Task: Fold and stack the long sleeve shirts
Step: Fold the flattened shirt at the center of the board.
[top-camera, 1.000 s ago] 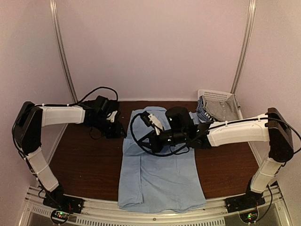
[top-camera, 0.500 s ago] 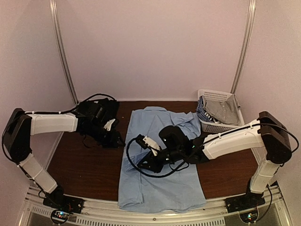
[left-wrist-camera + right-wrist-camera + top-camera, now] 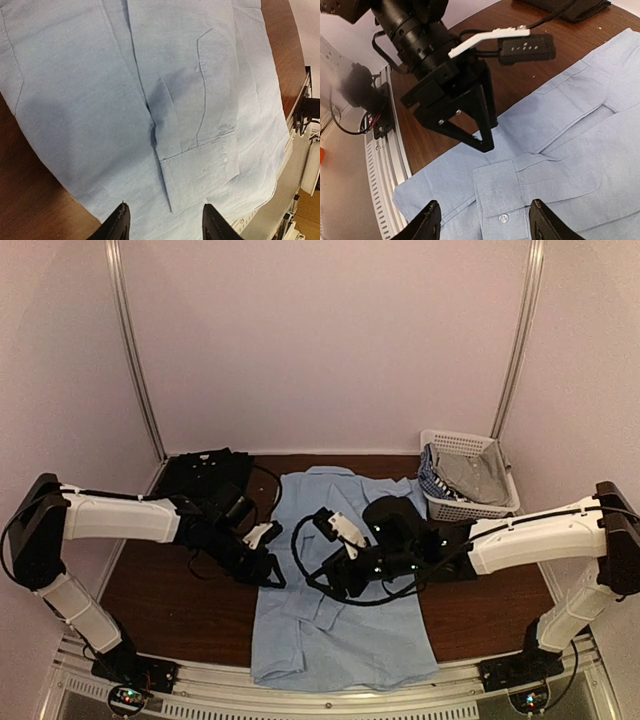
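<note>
The light blue long sleeve shirt lies flat in the middle of the table, collar toward the back. One sleeve is folded across its body, with the buttoned cuff lying flat. My right gripper hovers open well above that cuff and holds nothing. My left gripper is open over the shirt's left edge, near the same cuff, and its fingers point down at the cloth. In the top view the two grippers, left and right, face each other. The black long sleeve shirt lies folded at the back left.
A white lattice basket holding more clothes stands at the back right corner. Bare brown table shows on both sides of the blue shirt. A metal rail runs along the near edge. Cables loop round both wrists.
My right gripper came forward and down over the blue shirt and opened, leaving the sleeve cuff flat. My left arm moved forward along the blue shirt's left edge.
</note>
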Robot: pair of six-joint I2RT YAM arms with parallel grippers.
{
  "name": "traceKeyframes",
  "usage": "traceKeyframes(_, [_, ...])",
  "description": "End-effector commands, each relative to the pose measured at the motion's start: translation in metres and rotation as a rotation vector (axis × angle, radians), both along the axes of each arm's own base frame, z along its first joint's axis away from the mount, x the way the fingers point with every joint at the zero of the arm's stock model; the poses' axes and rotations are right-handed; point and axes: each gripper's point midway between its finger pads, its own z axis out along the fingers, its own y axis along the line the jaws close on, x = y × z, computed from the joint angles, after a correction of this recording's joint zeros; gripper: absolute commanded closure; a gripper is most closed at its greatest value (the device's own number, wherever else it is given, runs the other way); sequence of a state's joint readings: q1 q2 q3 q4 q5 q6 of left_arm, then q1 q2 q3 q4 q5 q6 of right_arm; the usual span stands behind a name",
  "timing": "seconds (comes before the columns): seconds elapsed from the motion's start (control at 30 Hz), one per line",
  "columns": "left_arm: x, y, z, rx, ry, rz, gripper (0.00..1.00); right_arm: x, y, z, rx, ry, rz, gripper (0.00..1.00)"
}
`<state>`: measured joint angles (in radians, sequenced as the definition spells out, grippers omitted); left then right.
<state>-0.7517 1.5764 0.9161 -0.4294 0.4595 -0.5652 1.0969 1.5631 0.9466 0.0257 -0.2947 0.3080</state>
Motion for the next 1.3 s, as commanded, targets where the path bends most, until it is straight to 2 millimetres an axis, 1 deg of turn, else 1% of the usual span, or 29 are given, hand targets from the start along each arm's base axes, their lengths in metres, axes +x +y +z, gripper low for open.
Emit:
traceKeyframes(0.0, [-0.005, -0.007, -0.009, 0.026, -0.007, -0.003, 0.51, 0.034, -0.022, 0.016, -0.010, -0.050, -0.181, 0.38])
traceKeyframes(0.1, [-0.012, -0.018, -0.017, 0.028, 0.011, -0.023, 0.52, 0.049, -0.032, 0.024, 0.003, -0.058, -0.249, 0.36])
traceKeyframes(0.2, [-0.019, -0.024, -0.028, 0.056, 0.030, -0.036, 0.54, 0.059, -0.039, 0.026, -0.002, -0.057, -0.291, 0.35])
traceKeyframes(0.3, [-0.026, -0.027, -0.036, 0.074, 0.050, -0.040, 0.57, 0.062, -0.041, 0.024, -0.004, -0.055, -0.302, 0.34])
traceKeyframes(0.4, [-0.032, -0.034, -0.032, 0.059, 0.056, -0.052, 0.60, 0.062, -0.042, 0.020, -0.004, -0.049, -0.305, 0.33])
traceKeyframes(0.5, [-0.037, -0.037, -0.029, 0.050, 0.063, -0.053, 0.71, 0.063, -0.043, 0.017, -0.004, -0.048, -0.312, 0.32])
traceKeyframes(0.57, [-0.038, -0.038, -0.026, 0.042, 0.067, -0.045, 0.85, 0.064, -0.043, 0.015, -0.008, -0.047, -0.317, 0.32])
traceKeyframes(0.67, [-0.039, -0.040, -0.017, 0.016, 0.066, -0.042, 0.98, 0.069, -0.045, 0.013, -0.012, -0.045, -0.331, 0.32])
traceKeyframes(0.7, [-0.039, -0.040, -0.014, 0.009, 0.066, -0.039, 1.00, 0.070, -0.047, 0.013, -0.012, -0.046, -0.340, 0.32])
traceKeyframes(0.8, [-0.044, -0.040, 0.001, -0.027, 0.073, -0.033, 1.00, 0.079, -0.052, 0.014, -0.019, -0.042, -0.381, 0.32])
traceKeyframes(0.9, [-0.054, -0.034, 0.009, -0.024, 0.077, -0.037, 1.00, 0.092, -0.062, 0.014, -0.032, -0.030, -0.435, 0.32])
traceKeyframes(1.0, [-0.066, -0.022, 0.007, 0.003, 0.098, -0.033, 1.00, 0.103, -0.068, 0.014, -0.036, -0.022, -0.477, 0.32])
traceKeyframes(1.1, [-0.075, -0.009, 0.007, 0.017, 0.114, -0.014, 1.00, 0.112, -0.071, 0.013, -0.044, -0.011, -0.498, 0.32])
traceKeyframes(1.2, [-0.085, -0.001, 0.009, 0.011, 0.131, -0.008, 1.00, 0.119, -0.069, 0.009, -0.053, -0.003, -0.503, 0.32])
traceKeyframes(1.27, [-0.092, 0.004, 0.007, 0.017, 0.144, -0.012, 1.00, 0.120, -0.065, 0.007, -0.059, 0.002, -0.497, 0.32])
